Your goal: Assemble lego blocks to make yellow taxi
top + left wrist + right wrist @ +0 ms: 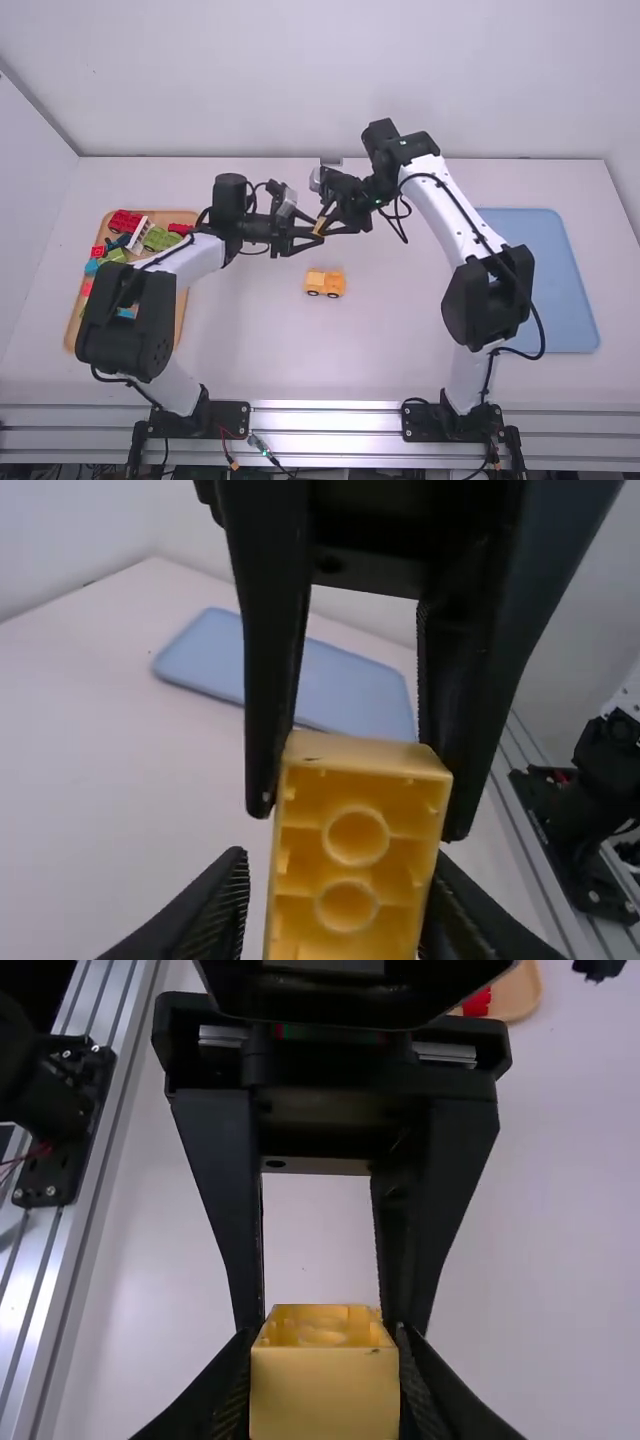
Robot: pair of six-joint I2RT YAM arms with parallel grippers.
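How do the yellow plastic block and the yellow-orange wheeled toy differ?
The yellow plastic block is gripped off the table by the right pincer; the yellow-orange wheeled toy stands on it. The block bares a hollow face with round tubes; the toy shows dark wheels. Both share yellowish colouring.

Two rectangular trays: one pale blue tray (560,280), one tan tray (74,330).
One hollow yellow plastic block (350,870); one yellow toy vehicle (325,281), two black wheels (313,293) visible; several red (125,221) and green plastic blocks (160,238), too jumbled to count.
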